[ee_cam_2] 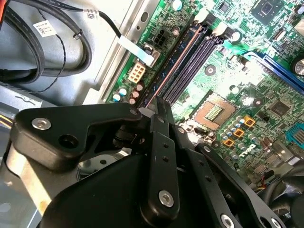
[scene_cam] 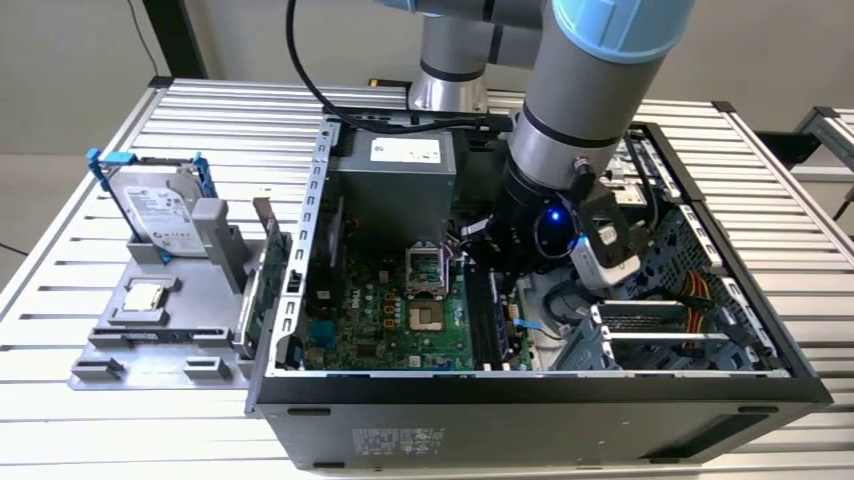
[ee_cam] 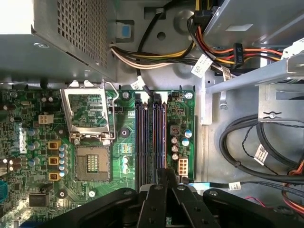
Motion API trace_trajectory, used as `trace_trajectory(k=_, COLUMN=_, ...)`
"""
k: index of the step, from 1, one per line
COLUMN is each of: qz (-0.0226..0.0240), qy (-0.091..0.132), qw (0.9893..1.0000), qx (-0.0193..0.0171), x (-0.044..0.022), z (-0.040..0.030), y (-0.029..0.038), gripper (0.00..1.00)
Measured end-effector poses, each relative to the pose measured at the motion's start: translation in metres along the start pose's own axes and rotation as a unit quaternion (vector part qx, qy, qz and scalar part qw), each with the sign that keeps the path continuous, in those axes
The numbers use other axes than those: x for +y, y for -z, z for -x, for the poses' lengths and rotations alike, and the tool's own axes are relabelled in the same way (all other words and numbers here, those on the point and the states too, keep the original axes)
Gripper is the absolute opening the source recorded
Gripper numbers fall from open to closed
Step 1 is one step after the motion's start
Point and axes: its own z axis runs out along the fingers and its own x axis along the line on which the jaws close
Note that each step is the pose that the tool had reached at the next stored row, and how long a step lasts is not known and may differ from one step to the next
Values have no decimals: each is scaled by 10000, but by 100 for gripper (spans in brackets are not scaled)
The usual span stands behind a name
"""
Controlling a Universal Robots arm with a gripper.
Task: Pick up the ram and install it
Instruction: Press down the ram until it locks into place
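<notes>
Exterior view shows the arm reaching down into the open computer case (scene_cam: 534, 385), which lies on its side on the slatted desk (scene_cam: 80, 430), so the motherboard (scene_cam: 387, 320) faces up for access from above. The claw (scene_cam: 501, 265) sits low in the middle of the frame, over the memory slots. In the second wrist view the claw (ee_cam_2: 159, 107) has its fingers (ee_cam_2: 164, 114) drawn close together, apparently pinching the ram (ee_cam_2: 173, 64) by its top edge; the dark memory slots run toward the upper right. In the first wrist view the slots (ee_cam: 151, 142) run vertically at the centre, beside the open processor socket (ee_cam: 92, 164).
</notes>
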Motion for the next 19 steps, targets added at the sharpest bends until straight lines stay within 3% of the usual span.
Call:
trace_trajectory(k=4, qz=2, qy=80, qw=10000, qx=1, x=0, z=0, y=0, gripper=0)
trace_trajectory(k=8, qz=-2, qy=371, qw=9993, qx=6, x=-1, z=0, y=0, gripper=0)
trace_trajectory(k=10, qz=-4, qy=545, qw=9985, qx=8, x=0, z=0, y=0, gripper=0)
trace_trajectory(k=14, qz=-8, qy=902, qw=9959, qx=13, x=0, z=0, y=0, gripper=0)
trace_trajectory(k=19, qz=15, qy=1188, qw=9929, qx=15, x=0, z=0, y=1, gripper=0)
